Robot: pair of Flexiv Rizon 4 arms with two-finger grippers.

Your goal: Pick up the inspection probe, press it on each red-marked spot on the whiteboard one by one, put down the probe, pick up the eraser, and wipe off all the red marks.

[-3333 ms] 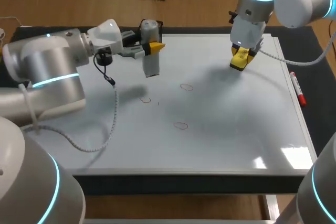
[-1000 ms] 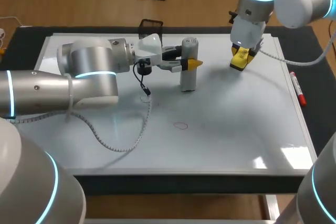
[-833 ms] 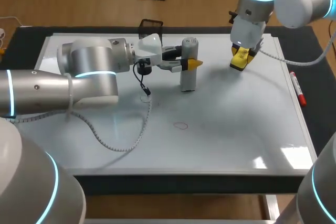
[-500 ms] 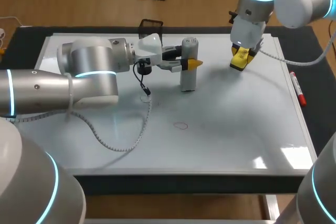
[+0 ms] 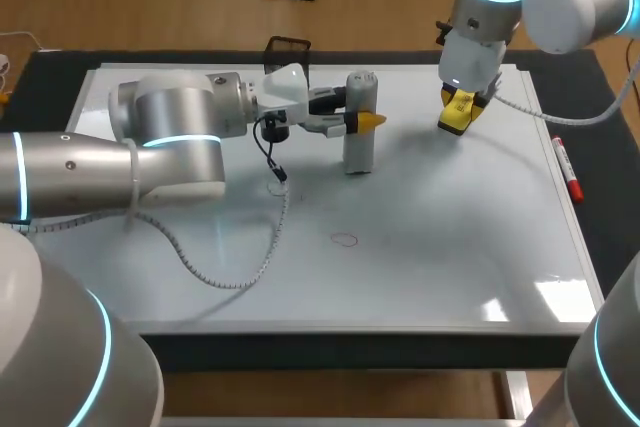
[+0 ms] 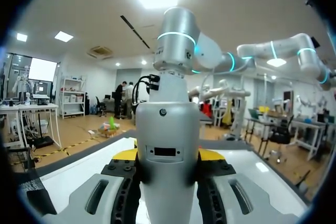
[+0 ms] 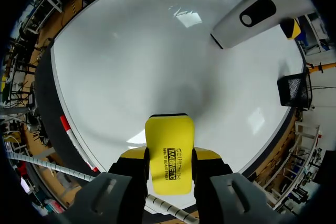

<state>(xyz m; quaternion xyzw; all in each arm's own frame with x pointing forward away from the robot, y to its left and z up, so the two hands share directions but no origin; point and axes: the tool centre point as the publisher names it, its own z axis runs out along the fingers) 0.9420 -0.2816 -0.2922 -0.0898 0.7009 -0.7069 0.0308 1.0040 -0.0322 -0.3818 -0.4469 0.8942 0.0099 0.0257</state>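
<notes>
On the whiteboard [image 5: 450, 227], far middle: inspection probe [image 5: 358, 155] stands upright, base down on the board.
Left gripper [image 5: 362, 120]: clamped on the probe from both sides, one yellow tip on each side of its body.
Right gripper [image 5: 458, 107]: fingers closed on the yellow eraser [image 7: 169, 153], over the board's far right; can't tell if it touches the board.
Red marks: one oval [image 5: 345, 240] on the near side of the probe, apart from it; a second [image 5: 277, 188] partly behind the left arm's cable [image 5: 230, 272].
Marker [image 5: 567, 169]: red, on the black mat just right of the board.
</notes>
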